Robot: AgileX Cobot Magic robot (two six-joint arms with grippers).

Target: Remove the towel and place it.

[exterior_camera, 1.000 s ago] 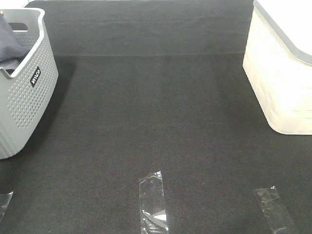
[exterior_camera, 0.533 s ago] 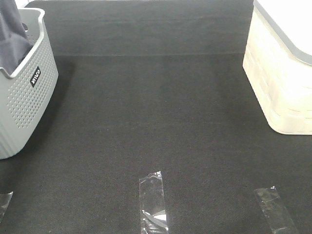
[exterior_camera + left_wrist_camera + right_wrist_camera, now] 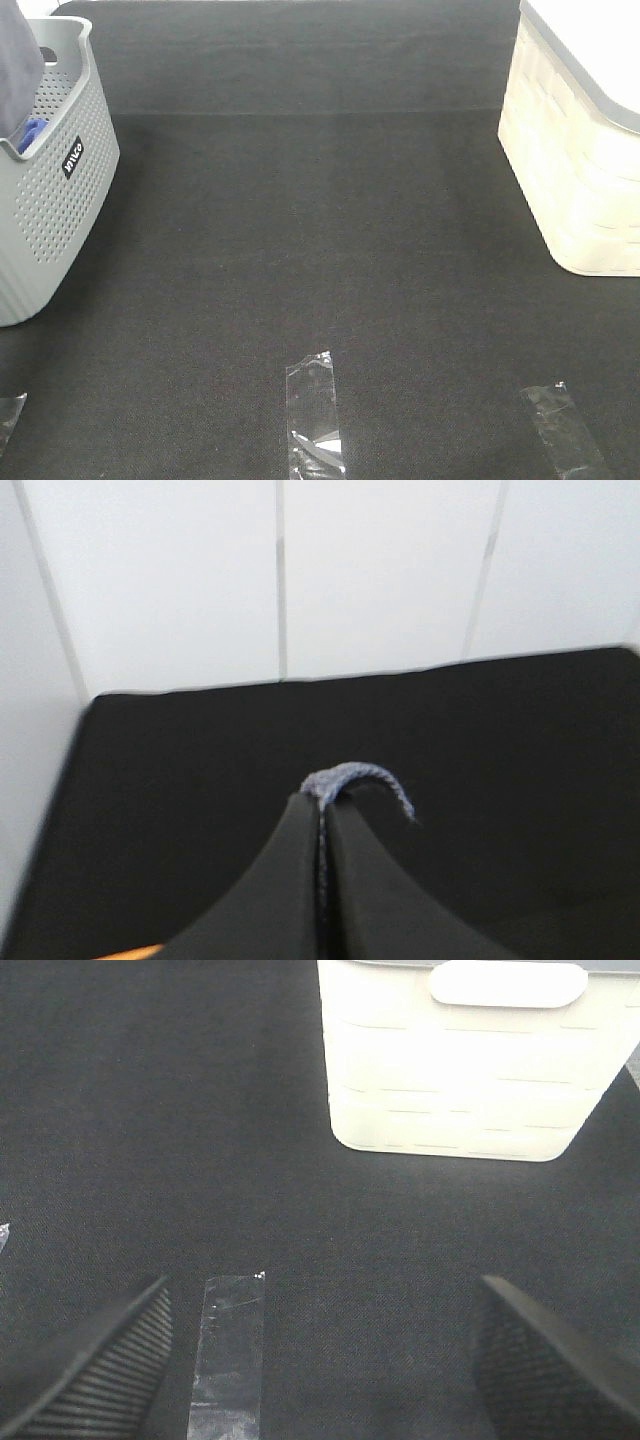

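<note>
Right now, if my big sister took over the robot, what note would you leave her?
The left tool is shut on a fold of the towel.
The right tool is open and empty above the black mat, facing the white basket.
The towel hangs from the left tool over the grey basket, its lower part apparently inside. A blue cloth lies in there too.
Done: towel gripped and held up.
Left: lift it clear of the basket, then place it.

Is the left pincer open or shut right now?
Shut. The left pincer has its jaws pressed together, with a small fold of the towel pinched at the tips.
</note>
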